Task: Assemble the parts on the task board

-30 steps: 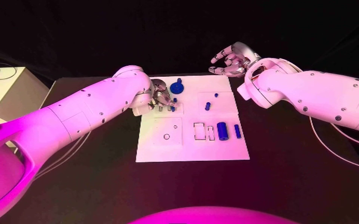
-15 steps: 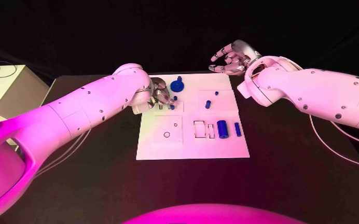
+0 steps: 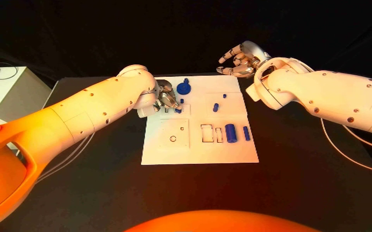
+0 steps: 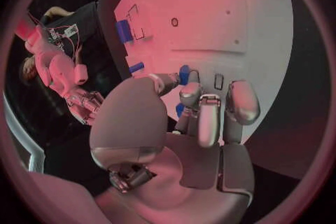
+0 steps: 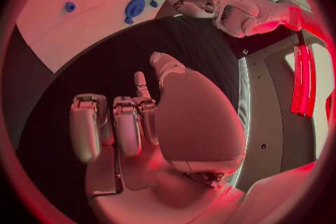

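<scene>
From the head camera, my left hand pinches a small blue part at the white task board's left edge; my right hand hovers empty, fingers loosely curled, beyond its far corner. Left wrist: fingertips close on the blue part (partly hidden). Right wrist: loosely curled fingers over black table.

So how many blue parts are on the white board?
8: a disc and a peg at the far edge, two small pieces mid-board, two cylinders at the right, two bits by the left robot hand; it may hide more.
</scene>
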`<state>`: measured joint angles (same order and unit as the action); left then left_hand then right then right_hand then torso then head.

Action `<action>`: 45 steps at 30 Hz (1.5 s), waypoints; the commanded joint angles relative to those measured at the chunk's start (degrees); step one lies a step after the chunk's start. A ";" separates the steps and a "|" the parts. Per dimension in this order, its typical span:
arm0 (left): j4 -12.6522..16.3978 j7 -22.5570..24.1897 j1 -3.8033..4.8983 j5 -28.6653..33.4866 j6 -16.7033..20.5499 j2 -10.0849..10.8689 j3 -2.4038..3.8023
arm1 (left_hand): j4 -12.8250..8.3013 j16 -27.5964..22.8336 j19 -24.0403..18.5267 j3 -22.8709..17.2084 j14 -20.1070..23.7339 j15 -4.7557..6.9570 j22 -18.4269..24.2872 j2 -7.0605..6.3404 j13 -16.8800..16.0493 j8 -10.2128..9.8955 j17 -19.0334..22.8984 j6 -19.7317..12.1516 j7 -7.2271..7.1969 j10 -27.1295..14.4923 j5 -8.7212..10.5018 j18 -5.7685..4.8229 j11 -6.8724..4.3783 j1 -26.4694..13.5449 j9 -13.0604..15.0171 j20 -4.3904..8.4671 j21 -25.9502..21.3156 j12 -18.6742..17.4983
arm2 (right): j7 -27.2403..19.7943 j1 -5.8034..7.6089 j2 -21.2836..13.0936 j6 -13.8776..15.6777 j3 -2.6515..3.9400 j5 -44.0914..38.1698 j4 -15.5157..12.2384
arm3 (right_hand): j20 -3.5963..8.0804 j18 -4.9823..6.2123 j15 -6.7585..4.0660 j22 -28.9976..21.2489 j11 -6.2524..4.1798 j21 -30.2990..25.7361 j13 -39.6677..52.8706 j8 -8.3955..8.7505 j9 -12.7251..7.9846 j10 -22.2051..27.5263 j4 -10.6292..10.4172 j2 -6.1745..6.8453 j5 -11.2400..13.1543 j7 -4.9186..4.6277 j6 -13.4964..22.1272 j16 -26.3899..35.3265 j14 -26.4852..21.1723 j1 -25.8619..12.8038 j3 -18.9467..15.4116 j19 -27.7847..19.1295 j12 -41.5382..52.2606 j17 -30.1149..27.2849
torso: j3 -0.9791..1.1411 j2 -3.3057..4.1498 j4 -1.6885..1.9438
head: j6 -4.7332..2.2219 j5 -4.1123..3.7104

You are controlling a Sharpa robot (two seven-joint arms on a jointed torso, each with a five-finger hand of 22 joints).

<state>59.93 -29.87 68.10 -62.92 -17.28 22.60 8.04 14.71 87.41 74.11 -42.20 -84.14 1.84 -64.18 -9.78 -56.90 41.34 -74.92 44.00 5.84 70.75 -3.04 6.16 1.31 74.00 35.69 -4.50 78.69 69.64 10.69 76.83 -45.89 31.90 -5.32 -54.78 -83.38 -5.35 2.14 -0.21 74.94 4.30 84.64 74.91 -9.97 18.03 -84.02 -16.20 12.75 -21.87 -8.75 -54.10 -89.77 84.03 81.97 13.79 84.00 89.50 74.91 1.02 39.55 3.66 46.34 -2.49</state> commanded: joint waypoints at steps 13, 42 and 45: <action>2.20 0.64 -0.04 3.40 3.61 1.70 0.03 | -9.33 1.21 0.82 -10.05 -4.68 0.62 -0.93 -1.68 0.38 1.33 -12.07 1.66 -0.54 1.35 -9.17 -0.87 -0.43 -3.12 6.43 0.47 1.03 -0.46 | -0.37 -0.16 -0.14 -0.87 0.03 -0.49 0.15 | -0.15 -0.48 0.04 9.11 -0.06 -0.31 14.53 -0.25 0.05 -5.32 -0.01 -0.04 -0.22 -0.30 0.25 -0.09 5.88 0.20 0.40 3.63 -0.12 14.68 | 0.03 -0.07 0.18 | -0.31 -0.06; 3.25 0.83 -0.07 -2.05 9.32 2.24 -0.65 | -12.57 2.59 3.43 -11.15 -5.86 2.42 -4.11 -4.41 -2.45 1.75 -15.08 5.84 -2.63 6.28 -19.75 -1.54 -2.49 -8.12 10.57 2.24 2.52 1.32 | -0.31 -0.19 -0.41 -0.83 0.02 -0.43 0.30 | -0.15 -0.46 0.05 9.02 -0.05 -0.40 14.49 -0.24 0.05 -5.28 -0.02 -0.01 -0.26 -0.32 0.35 -0.08 5.87 0.12 0.51 3.60 -0.16 14.64 | 0.02 0.12 0.07 | -0.40 0.26; 3.23 0.81 -0.07 -2.53 9.23 2.15 -1.09 | -12.62 2.59 3.42 -11.17 -5.86 2.44 -4.08 -4.42 -2.48 1.74 -15.08 5.88 -2.65 6.31 -19.86 -1.53 -2.51 -8.14 10.62 2.26 2.51 1.33 | -0.31 -0.19 -0.43 -0.83 0.02 -0.43 0.25 | -0.15 -0.46 0.05 9.02 -0.05 -0.40 14.49 -0.24 0.05 -5.28 -0.02 -0.01 -0.26 -0.32 0.35 -0.08 5.87 0.12 0.51 3.60 -0.16 14.64 | 0.03 0.10 0.10 | -0.33 0.26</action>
<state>63.12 -29.66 68.02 -63.66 -8.66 24.92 6.94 11.82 89.80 77.21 -44.06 -84.15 3.89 -68.24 -14.46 -59.41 43.13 -74.92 47.47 5.09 76.71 -22.51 5.23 -1.10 66.36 35.70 -2.26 80.93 70.95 10.69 76.66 -46.31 31.74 -5.33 -54.75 -83.06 -5.35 2.14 -0.21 74.90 4.30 84.64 74.91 -9.97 18.02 -84.02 -16.36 12.74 -21.87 -8.93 -53.91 -89.77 84.03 81.97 13.95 84.00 89.50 74.91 1.02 39.68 3.72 45.93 -2.22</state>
